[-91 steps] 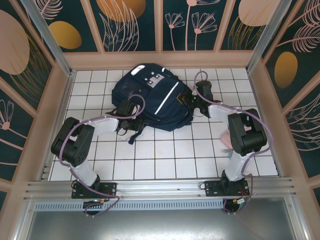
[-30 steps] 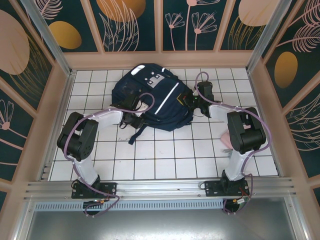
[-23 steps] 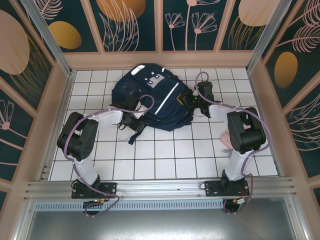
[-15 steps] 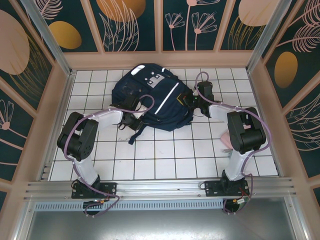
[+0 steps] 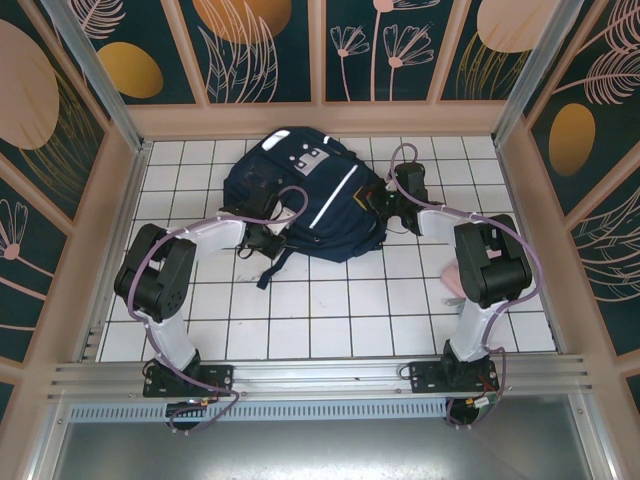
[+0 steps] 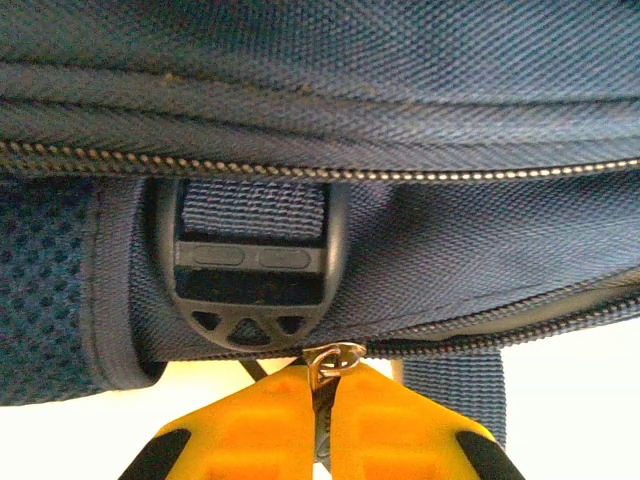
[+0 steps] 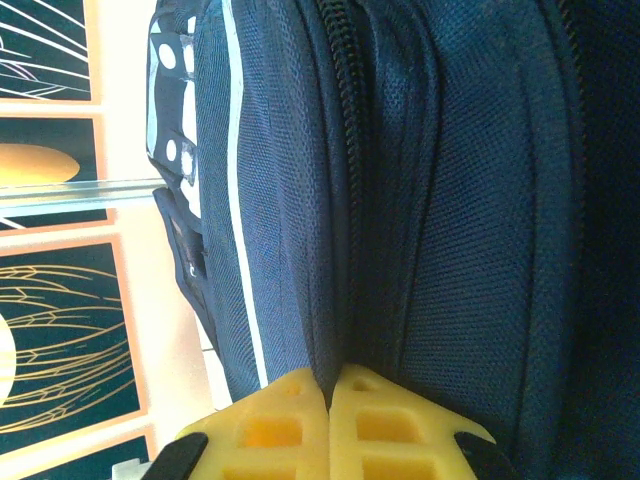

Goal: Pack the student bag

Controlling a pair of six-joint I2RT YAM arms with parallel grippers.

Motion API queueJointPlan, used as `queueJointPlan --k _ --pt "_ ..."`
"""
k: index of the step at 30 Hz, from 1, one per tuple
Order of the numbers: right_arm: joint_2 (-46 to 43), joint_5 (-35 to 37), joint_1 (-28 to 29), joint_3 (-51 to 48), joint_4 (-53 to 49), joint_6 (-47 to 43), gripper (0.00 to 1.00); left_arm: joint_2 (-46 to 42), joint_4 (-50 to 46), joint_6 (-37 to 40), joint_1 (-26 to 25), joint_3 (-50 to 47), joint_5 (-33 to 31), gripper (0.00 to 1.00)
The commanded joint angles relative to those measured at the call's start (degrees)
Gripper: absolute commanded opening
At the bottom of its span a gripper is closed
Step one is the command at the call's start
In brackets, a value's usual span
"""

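Student bag (image 5: 300, 195), a large dark navy fabric backpack with thin white stripes, has both pincers against it. The left gripper (image 6: 322, 425) has its yellow fingers closed tight on a small silver metal ring zip pull (image 6: 335, 358) at the bag's near left edge. Just beyond the ring sits a black plastic strap buckle (image 6: 250, 290) threaded with navy webbing, below a long row of zip teeth (image 6: 300, 172). The right gripper (image 7: 328, 420) is fully closed too, its tips pressed into a seam on the bag's right side. Whether it pinches any fabric I cannot tell. The bag lies flat on the white tiled tabletop (image 5: 330, 300), towards the far middle, its grey-white patches nearest the back wall.
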Motion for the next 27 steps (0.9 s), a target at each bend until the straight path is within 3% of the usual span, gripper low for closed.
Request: queueJointPlan --k 1,11,22,27 --pt "0.0 -0.3 -0.4 -0.3 3.8 1.1 0.02 -3.9 1.7 -2.4 -1.6 -1.0 4.8 0.02" --pt "0.7 -0.6 -0.2 0.0 4.8 1.8 0.02 -12.5 5.1 -8.8 -5.3 -5.3 9.8 0.00" --pt "0.0 -0.8 0.3 -0.6 5.0 2.0 0.02 -9.1 9.8 -15.6 -14.8 -3.1 12.4 0.00" --pt "-0.4 -1.2 0.7 -1.9 5.9 2.7 0.02 -3.1 13.0 -19.2 -18.3 0.8 11.1 0.00"
